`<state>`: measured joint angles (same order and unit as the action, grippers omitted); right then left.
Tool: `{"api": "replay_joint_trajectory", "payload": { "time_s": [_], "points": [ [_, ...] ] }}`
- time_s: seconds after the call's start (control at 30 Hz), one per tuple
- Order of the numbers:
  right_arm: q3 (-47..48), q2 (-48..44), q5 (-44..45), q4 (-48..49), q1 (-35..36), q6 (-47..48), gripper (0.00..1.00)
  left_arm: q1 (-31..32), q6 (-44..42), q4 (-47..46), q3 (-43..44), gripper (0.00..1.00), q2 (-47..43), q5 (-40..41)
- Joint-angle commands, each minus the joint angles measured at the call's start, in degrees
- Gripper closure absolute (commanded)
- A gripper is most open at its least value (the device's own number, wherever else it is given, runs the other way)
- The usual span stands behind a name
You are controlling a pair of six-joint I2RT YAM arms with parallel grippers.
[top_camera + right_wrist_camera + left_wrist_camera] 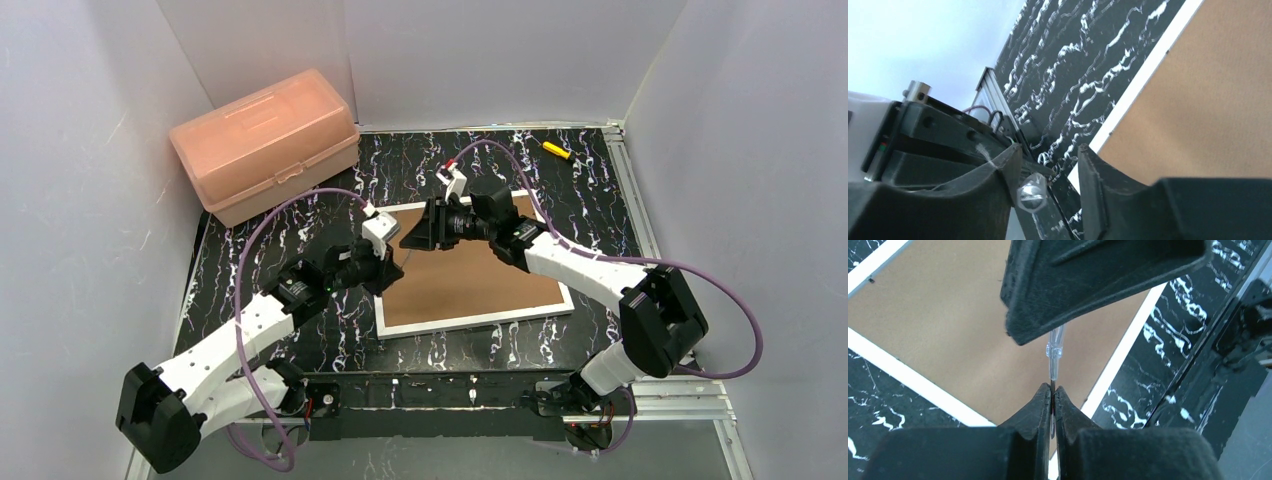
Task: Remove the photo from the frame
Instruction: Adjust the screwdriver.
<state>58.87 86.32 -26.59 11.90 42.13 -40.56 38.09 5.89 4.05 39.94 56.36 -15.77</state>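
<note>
Here left hand (1053, 391) pinches a slim clear plastic rod (1055, 349), right hand (1049, 162) part-open around it, above the brown-backed frame (943, 325).

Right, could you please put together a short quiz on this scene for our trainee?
1. True or false: the frame lies with its brown back up.
2. What is the left gripper shut on? A. the frame's edge B. the thin shaft of a clear-handled tool C. nothing
3. What stands at the far left of the table?
Key: 1 true; 2 B; 3 the pink box.
</note>
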Motion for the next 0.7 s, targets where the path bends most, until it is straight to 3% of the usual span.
{"api": "replay_joint_trajectory", "payload": {
  "time_s": [0.0,0.07,0.17,0.27,0.43,0.67],
  "points": [
    [3.04,-2.53,-3.64,-10.27,-0.16,8.15,0.36,-0.01,-9.00,9.88,1.85,1.00,-3.83,-5.17],
    [4.69,-2.47,-7.43,-16.09,-0.28,13.20,0.29,0.06,-12.08,12.53,2.01,1.00,-4.73,-10.99],
    [7.56,-1.28,-13.56,-24.37,-0.38,20.11,0.29,0.01,-15.78,15.91,2.44,1.00,-5.06,-17.78],
    [7.92,-0.65,-19.05,-26.18,-0.38,22.52,0.29,0.04,-18.81,19.24,3.90,1.00,-3.66,-23.18],
    [7.33,-1.38,-22.60,-24.50,-0.29,22.59,0.34,0.06,-20.13,21.38,4.98,1.00,-1.71,-24.76],
    [8.79,-0.65,-23.80,-30.62,-0.29,26.79,0.36,0.05,-19.71,20.51,4.79,1.00,-1.60,-24.17]
  ]
}}
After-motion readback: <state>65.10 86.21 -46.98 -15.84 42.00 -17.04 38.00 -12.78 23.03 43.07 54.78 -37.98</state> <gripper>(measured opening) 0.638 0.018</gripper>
